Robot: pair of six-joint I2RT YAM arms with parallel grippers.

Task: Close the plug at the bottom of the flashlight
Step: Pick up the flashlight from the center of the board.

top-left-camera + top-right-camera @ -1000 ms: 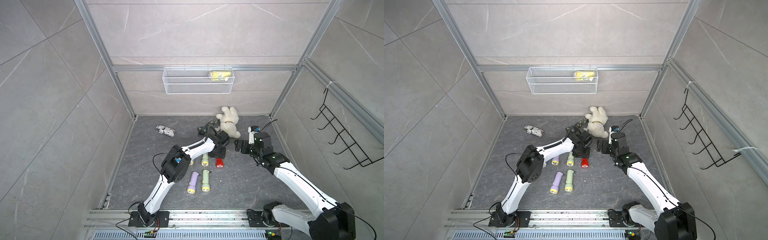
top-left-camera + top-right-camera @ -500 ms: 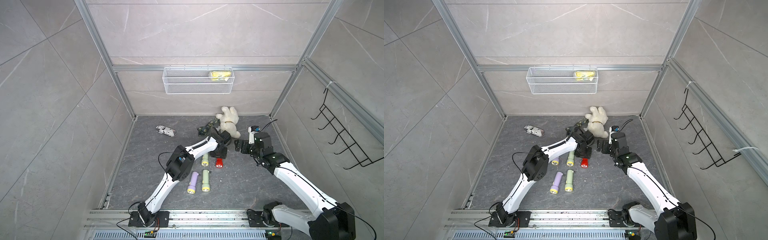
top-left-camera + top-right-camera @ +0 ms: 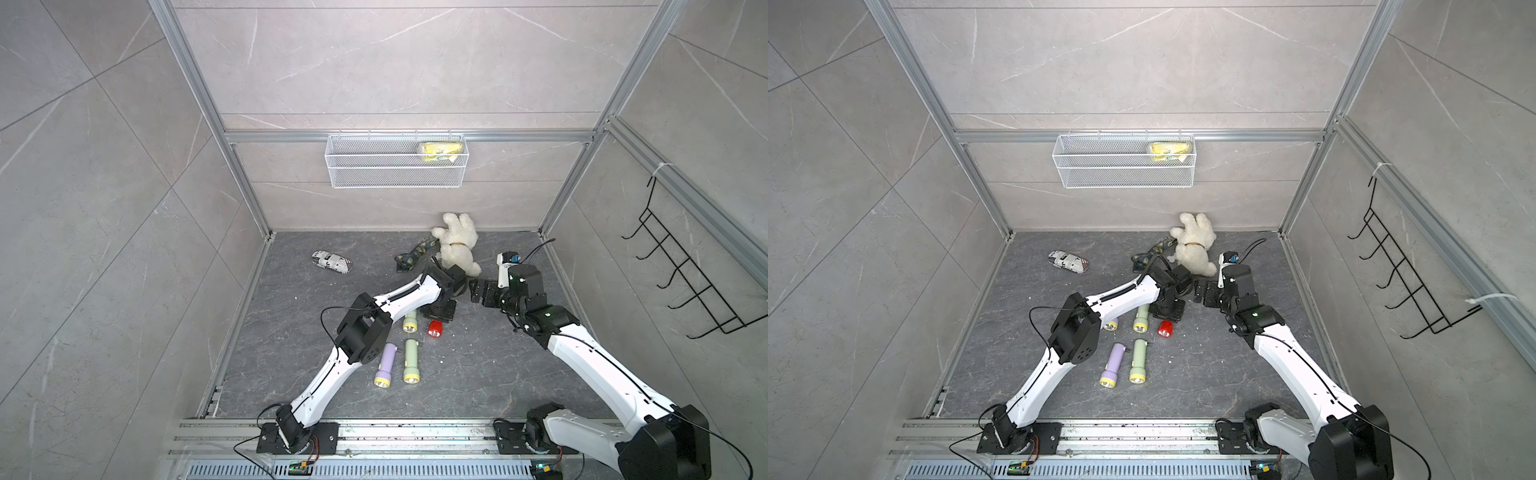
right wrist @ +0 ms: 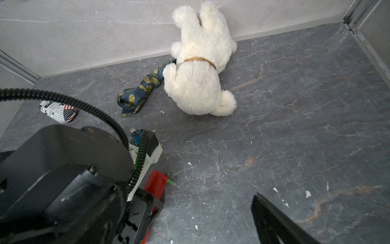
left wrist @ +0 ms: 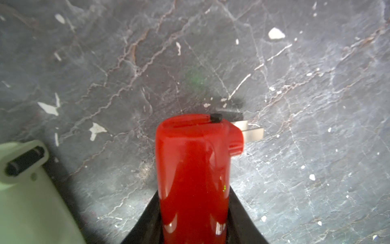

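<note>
A red flashlight (image 3: pixel 434 329) (image 3: pixel 1165 329) lies on the dark floor with its lens toward the front. My left gripper (image 3: pixel 439 311) (image 5: pixel 193 202) is shut on its red body (image 5: pixel 193 169), a black finger on either side. At the flashlight's rear end the plug's two metal prongs (image 5: pixel 252 131) (image 4: pixel 171 181) stick out sideways, folded open. Just to the right, my right gripper (image 3: pixel 478 291) (image 3: pixel 1202 293) hovers open with nothing in it. Only one of its fingers (image 4: pixel 272 219) shows in the right wrist view.
Two green flashlights (image 3: pixel 410 322) (image 3: pixel 411 360) and a purple one (image 3: pixel 385 363) lie beside the left arm. A white plush bear (image 3: pixel 457 245), patterned tie (image 3: pixel 415 255) and printed case (image 3: pixel 331 262) sit further back. A wire basket (image 3: pixel 395 166) and hook rack (image 3: pixel 685 282) hang on the walls.
My left gripper has closed its jaws onto the red flashlight, and the left arm's elbow shifted slightly right. The right arm has stayed put.
</note>
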